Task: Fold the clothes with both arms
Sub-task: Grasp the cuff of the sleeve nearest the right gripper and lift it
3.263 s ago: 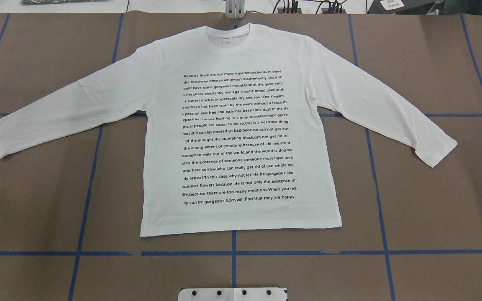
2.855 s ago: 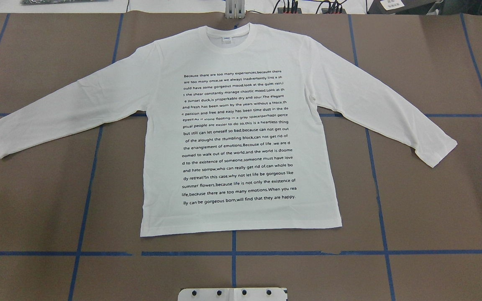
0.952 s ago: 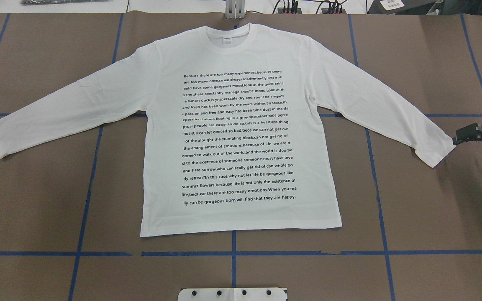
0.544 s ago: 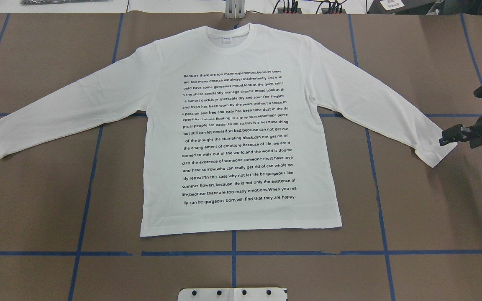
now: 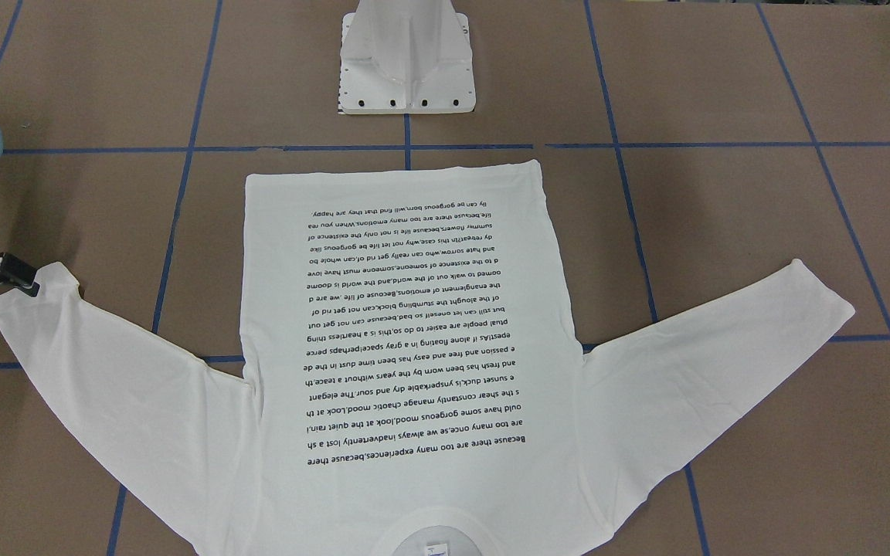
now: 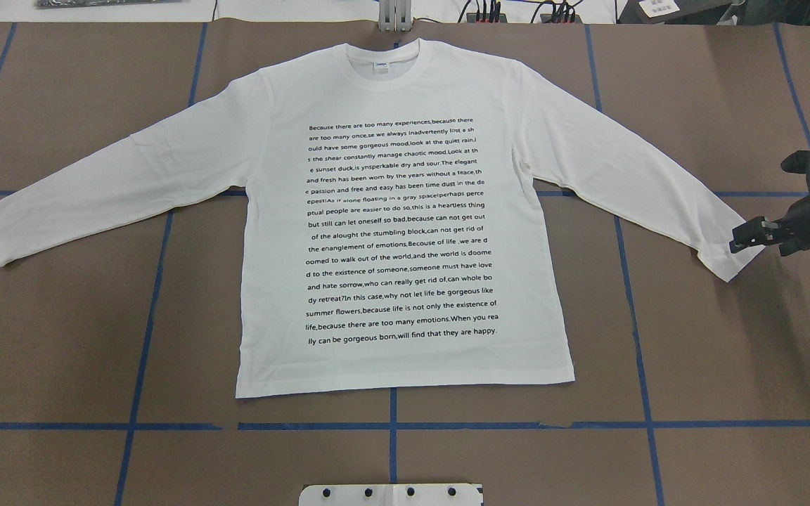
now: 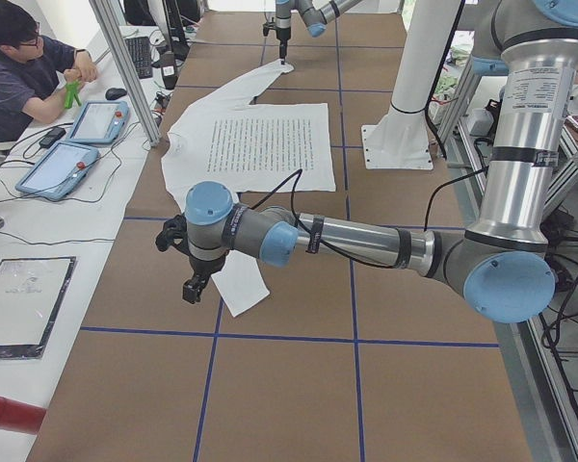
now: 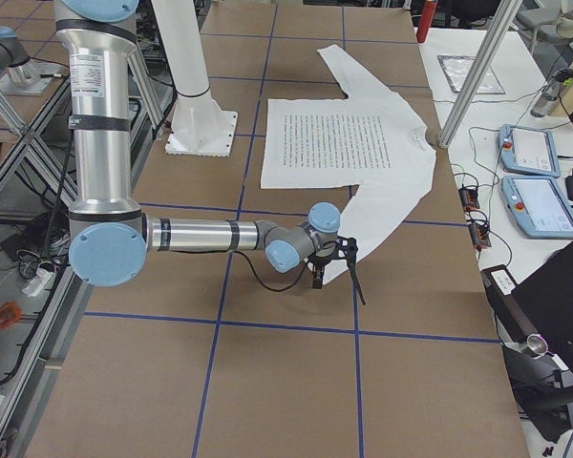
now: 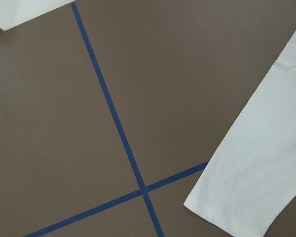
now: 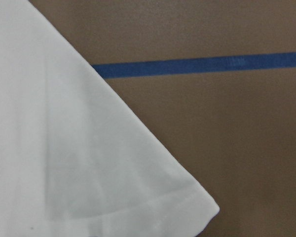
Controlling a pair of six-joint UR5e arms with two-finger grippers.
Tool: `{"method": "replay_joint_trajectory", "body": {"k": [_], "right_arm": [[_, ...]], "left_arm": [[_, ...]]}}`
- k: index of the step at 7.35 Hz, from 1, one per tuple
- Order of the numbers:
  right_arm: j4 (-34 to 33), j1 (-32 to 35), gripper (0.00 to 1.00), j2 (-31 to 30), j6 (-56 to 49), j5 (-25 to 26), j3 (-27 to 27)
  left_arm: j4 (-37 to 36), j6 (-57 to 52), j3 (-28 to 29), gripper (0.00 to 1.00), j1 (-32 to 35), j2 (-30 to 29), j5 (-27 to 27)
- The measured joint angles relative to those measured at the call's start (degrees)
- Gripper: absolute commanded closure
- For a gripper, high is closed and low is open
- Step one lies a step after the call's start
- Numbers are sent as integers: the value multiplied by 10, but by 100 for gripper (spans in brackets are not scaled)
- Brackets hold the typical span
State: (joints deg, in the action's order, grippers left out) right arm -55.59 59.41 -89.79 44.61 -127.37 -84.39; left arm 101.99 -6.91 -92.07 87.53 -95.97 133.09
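The right gripper (image 6: 742, 239) is seen with its fingers spread, lowered at the edge of the sleeve cuff (image 6: 727, 261) on the robot's right; whether the cloth is touched cannot be told. The left gripper (image 7: 192, 287) is held high above the table, and its state cannot be told. The white shirt (image 6: 405, 211) is laid flat, print up, sleeves out, hem toward the white pedestal (image 5: 408, 62). The table (image 6: 728, 351) is covered in brown paper and divided by blue tape lines (image 6: 517, 425). Along a white side bench, a seated person (image 7: 24, 63) and two tablets (image 7: 58, 168) are seen.
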Motion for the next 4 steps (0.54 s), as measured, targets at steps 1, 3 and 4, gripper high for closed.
{"method": "replay_joint_trajectory", "body": {"k": [1, 3, 4], "right_arm": [[-1, -1, 35, 3, 1, -1, 2], [-4, -1, 52, 3, 2, -2, 4], [-5, -1, 59, 3, 2, -2, 5]], "left_arm": [[0, 0, 0, 1, 0, 0, 0], [0, 0, 0, 1, 0, 0, 1], [1, 0, 0, 1, 0, 0, 1]]}}
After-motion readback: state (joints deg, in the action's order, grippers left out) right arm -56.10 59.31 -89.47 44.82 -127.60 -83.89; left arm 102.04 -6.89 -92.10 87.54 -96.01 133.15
